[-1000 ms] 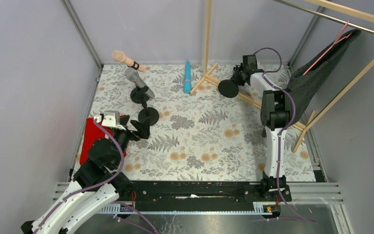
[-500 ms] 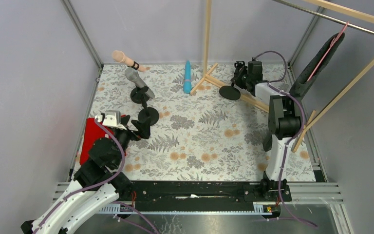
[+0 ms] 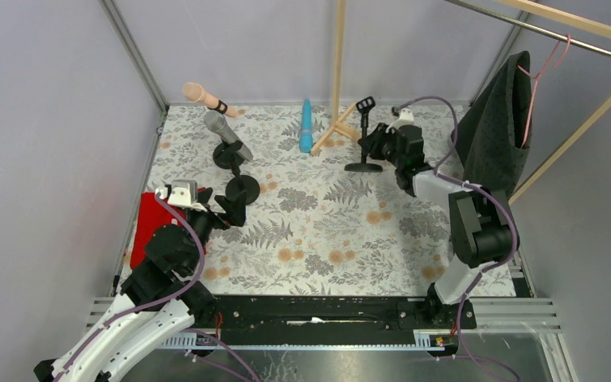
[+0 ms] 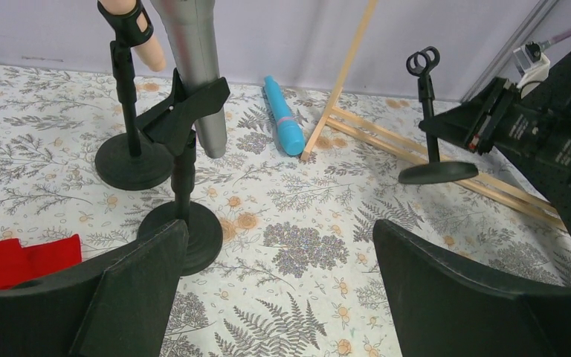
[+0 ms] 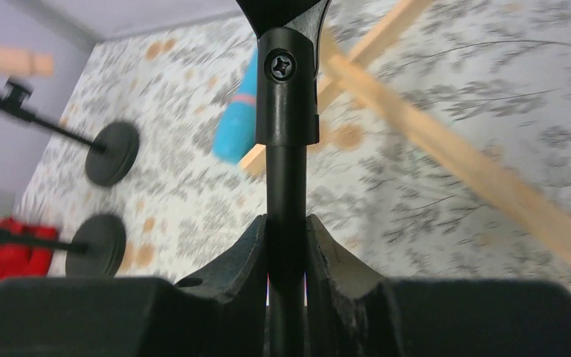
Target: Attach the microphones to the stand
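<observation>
The peach-pink microphone (image 3: pixel 198 95) and the silver-grey microphone (image 3: pixel 224 130) each sit clipped in a black stand at the back left; both also show in the left wrist view, peach (image 4: pixel 147 49) and silver (image 4: pixel 195 63). The cyan-blue microphone (image 3: pixel 306 126) lies flat on the mat by the wooden post and shows in both wrist views (image 4: pixel 282 125) (image 5: pixel 239 120). My right gripper (image 3: pixel 379 144) (image 5: pixel 286 227) is shut on the pole of a third, empty stand (image 3: pixel 364 137) (image 5: pixel 287 111), which is held tilted in the air. My left gripper (image 3: pixel 227 208) (image 4: pixel 279 253) is open and empty, high beside the silver microphone's stand.
A wooden rack (image 3: pixel 338 64) stands at the back, its floor bars (image 4: pixel 424 152) running right behind the held stand. A dark garment (image 3: pixel 493 119) hangs on a pink hanger at the right. A red cloth (image 3: pixel 145 227) lies at the left edge.
My right arm has brought the empty stand from a tilt over the wooden floor bar to the left and lifted it, tilted, into the air. The hanging garment has swung. My left arm has not moved.
</observation>
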`<state>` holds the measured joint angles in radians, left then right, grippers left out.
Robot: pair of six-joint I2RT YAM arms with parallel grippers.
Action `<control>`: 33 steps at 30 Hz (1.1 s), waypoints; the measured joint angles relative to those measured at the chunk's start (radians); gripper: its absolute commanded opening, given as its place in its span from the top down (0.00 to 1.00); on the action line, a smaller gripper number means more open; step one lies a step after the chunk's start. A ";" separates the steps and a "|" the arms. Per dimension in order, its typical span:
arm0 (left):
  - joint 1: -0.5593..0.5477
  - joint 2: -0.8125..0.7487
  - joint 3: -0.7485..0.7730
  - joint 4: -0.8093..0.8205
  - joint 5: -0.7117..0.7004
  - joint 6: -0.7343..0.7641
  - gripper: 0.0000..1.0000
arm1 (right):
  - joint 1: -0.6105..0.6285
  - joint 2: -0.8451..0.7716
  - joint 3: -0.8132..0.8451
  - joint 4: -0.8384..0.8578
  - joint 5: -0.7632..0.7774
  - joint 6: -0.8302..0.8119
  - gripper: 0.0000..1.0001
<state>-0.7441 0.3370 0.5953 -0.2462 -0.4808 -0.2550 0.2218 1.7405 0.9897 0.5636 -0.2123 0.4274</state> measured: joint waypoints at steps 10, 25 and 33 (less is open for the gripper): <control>0.002 0.000 -0.009 0.087 0.074 -0.001 0.01 | 0.174 -0.215 -0.360 0.314 -0.044 -0.145 1.00; 0.002 0.175 -0.025 0.259 0.345 -0.058 0.01 | 0.536 -0.387 -0.530 0.497 0.092 -0.256 1.00; 0.002 0.206 -0.048 0.364 0.428 -0.177 0.06 | 0.732 -0.420 -0.531 0.518 0.207 -0.311 1.00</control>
<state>-0.7425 0.5426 0.5472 0.1173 -0.0528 -0.4316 0.9543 1.3205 0.4591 1.0817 -0.0055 0.1169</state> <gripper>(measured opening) 0.962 0.266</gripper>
